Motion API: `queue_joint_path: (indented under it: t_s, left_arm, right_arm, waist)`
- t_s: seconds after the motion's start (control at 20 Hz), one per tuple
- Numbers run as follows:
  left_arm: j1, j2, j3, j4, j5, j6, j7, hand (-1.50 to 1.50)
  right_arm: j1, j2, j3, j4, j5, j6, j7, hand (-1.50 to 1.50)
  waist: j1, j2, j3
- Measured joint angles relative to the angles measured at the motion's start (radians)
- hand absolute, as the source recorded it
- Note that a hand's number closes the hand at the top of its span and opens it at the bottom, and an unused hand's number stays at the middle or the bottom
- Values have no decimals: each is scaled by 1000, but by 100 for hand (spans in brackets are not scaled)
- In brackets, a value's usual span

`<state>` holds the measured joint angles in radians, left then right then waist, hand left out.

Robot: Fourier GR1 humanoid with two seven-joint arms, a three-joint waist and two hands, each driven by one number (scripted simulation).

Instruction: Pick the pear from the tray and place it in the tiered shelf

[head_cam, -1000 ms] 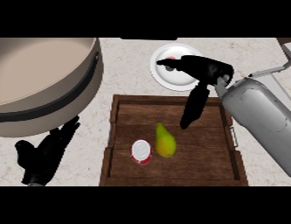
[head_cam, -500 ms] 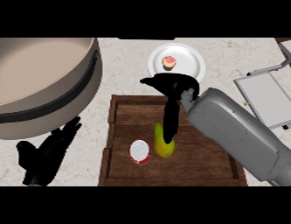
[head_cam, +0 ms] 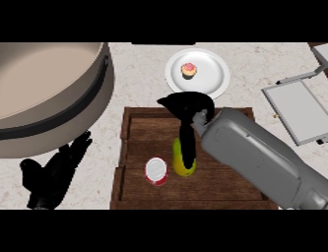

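Observation:
A yellow-green pear [head_cam: 182, 166] lies in the middle of the brown wooden tray [head_cam: 139, 129]. My right hand [head_cam: 186, 105] hovers over the tray's far half. Its straight black fingers [head_cam: 188, 142] reach down across the pear's right side and hide it. The hand is open and I cannot tell whether it touches the fruit. The grey tiered shelf [head_cam: 306, 111] stands to the right of the tray. My left hand [head_cam: 49, 173] rests open at the lower left, fingers up, beside the tray.
A small can with a red rim [head_cam: 156, 171] stands just left of the pear in the tray. A white plate [head_cam: 210, 81] with a cupcake [head_cam: 189, 70] sits behind the tray. A large beige pot [head_cam: 35, 93] fills the upper left.
My right arm has swung left from near the plate and come down over the tray, so its fingers now cover the pear's right side. The left hand has stayed put.

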<state>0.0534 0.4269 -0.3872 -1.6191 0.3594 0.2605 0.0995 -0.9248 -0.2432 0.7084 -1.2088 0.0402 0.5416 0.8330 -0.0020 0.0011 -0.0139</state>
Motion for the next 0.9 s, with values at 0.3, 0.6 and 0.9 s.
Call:
queue_joint_path:
  t_s: [0.3,0.6,0.9]
  left_arm:
    - [5,12,-1,-20,8,3,15,0]
    - [9,16,-3,-28,10,6,14,0]
    - [1,17,-7,-17,11,2,8,0]
  right_arm:
    - [34,2,23,-3,21,10,-1,-150]
    - [74,3,28,-16,49,1,-3,-150]
    - [121,27,46,-2,98,-35,-20,-150]
  waist:
    - [-2,0,0]
    - [-5,0,0]
    - [-5,2,0]
